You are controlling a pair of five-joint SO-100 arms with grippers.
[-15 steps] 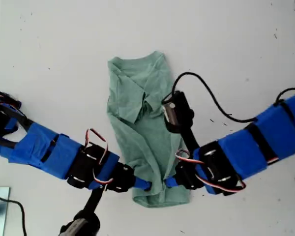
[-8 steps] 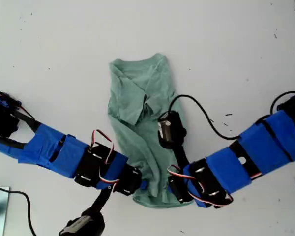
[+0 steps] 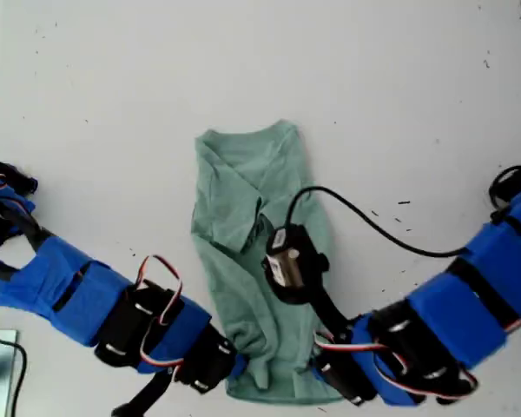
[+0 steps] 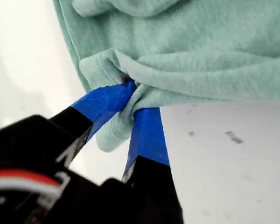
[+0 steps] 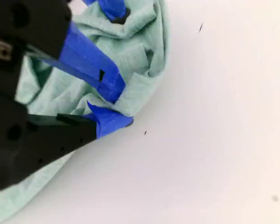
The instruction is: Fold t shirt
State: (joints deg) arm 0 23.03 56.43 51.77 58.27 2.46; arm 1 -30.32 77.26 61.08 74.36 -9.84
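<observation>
A plain white table (image 3: 417,95) is filling the scene, and the t shirt (image 3: 247,226) is lying at its middle in the exterior view, already narrowed into a long strip with its round neck at the far end from the arms. It is the only cloth in view and the landmark here.

My first gripper (image 4: 130,100) is sitting at one corner of the hem end, its blue-taped jaws pinched together on a bunched fold of the knit. My second gripper (image 5: 113,103) is at the other hem corner, its jaws likewise clamping a wad of cloth at the edge. In the exterior view both arms are reaching in from either side of the hem, at the end nearest the camera.

Judging by this, the step in hand is dragging the shirt: both hem corners are gripped, being pulled toward the near edge of the table. The next move probably calls for lifting both corners together and level, so the hem lands square.

A black cable (image 3: 365,217) is trailing across the table beside the shirt to a wrist camera (image 3: 286,261) hovering over the cloth; it could snag or drag. The cloth near the sleeves is wrinkled and may fold unevenly.
</observation>
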